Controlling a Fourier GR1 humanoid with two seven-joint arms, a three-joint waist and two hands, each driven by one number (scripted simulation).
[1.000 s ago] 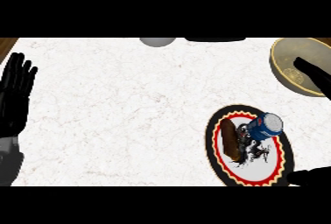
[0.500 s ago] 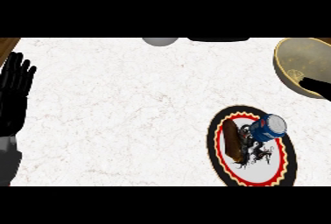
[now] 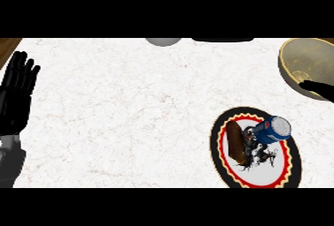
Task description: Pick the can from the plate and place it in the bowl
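Now:
1. The blue can (image 3: pixel 272 130) stands on the plate (image 3: pixel 215 141), near the counter's (image 3: pixel 130 110) front right corner.
2. The right hand (image 3: pixel 320 89) is nearer, just beyond the can; its grip is hidden.
3. The left hand (image 3: pixel 16 99) rests open at the left edge.

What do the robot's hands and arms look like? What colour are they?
The left hand is black all over, with long slim fingers and a thumb, shaped much like a glove. Under it is a darker grey forearm, smooth and plain. Only a small black part of the right hand shows at the right edge. I can see no cables or markings.
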